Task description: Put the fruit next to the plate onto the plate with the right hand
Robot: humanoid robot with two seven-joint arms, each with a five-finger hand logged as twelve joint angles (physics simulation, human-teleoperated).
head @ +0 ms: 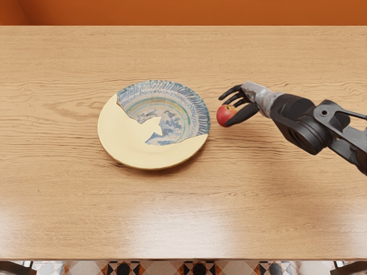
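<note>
A small red apple (225,115) sits just right of the plate (123,137), a cream dish with a blue patterned area in its upper right. My right hand (236,103) reaches in from the right edge, its dark fingers curled over and around the apple. Whether the apple rests on the table or is lifted off it I cannot tell. A narrow gap of table separates the fruit from the plate's rim. Nothing lies on the plate.
The wooden table (183,206) stretches wide in front and to the left. An orange wall runs along the far edge. My right forearm (304,123) lies over the table's right side.
</note>
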